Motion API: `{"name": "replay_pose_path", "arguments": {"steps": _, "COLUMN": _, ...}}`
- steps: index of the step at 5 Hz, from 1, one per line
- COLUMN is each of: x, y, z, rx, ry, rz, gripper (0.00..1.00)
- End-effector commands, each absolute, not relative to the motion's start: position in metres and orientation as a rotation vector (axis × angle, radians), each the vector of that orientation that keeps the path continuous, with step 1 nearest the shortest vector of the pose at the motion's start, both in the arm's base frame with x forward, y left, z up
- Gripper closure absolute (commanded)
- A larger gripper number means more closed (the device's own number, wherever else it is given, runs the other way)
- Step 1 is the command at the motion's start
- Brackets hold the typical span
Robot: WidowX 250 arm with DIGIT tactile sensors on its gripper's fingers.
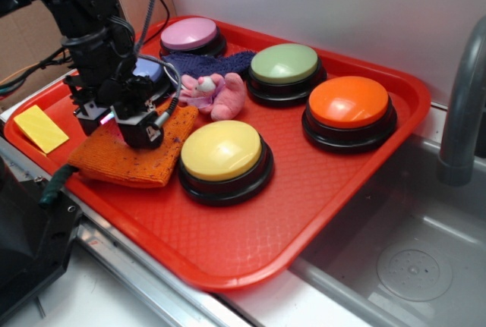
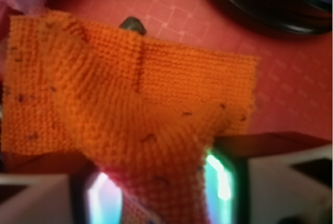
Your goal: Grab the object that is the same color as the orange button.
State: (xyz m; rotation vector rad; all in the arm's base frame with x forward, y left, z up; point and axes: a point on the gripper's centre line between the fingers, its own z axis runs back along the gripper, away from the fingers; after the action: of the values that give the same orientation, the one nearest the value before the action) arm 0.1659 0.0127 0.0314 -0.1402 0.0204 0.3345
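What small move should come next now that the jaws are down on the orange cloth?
Probably close the jaws the rest of the way. In the wrist view the orange knitted cloth is bunched into a fold running between the jaws, which suggests the gripper is set to pinch it, and its edges still rest on the red tray.

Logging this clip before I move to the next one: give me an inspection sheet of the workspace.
Surface: red tray beside a metal sink.
Job's things: orange knitted cloth bunched up between the tool's fingers; orange button untouched.
Clutter: yellow button, green button, pink button, pink plush toy, dark blue cloth, yellow rectangle.
Grippers: tool closing on the cloth.
Cables: black cables along the arm.
Surroundings: grey faucet, white wall.
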Motion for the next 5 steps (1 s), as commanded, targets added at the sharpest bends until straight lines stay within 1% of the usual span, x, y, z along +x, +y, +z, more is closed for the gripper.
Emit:
{"name": "replay_pose_path", "arguments": {"steps": 1, "x": 0.171, "y": 0.014, "z": 0.054, "rx": -0.081, "ry": 0.036, "rz": 0.312, "gripper": 1.0}}
{"name": "replay_pose_path", "arguments": {"steps": 2, "x": 0.177, "y": 0.017, "z": 0.089, "rx": 0.012, "ry": 0.032, "rz": 0.321, "gripper": 1.0}}
{"name": "replay_pose_path", "arguments": {"steps": 3, "x": 0.18, "y": 0.006, "z": 0.14, "rx": 0.034, "ry": -0.053, "rz": 0.269, "gripper": 1.0}}
{"name": "replay_pose_path", "arguments": {"steps": 4, "x": 0.177, "y": -0.011, "z": 0.182, "rx": 0.003, "ry": -0.123, "rz": 0.192, "gripper": 1.0}}
{"name": "replay_pose_path", "arguments": {"steps": 5, "x": 0.17, "y": -0.024, "z": 0.215, "rx": -0.01, "ry": -0.198, "rz": 0.168, "gripper": 1.0}}
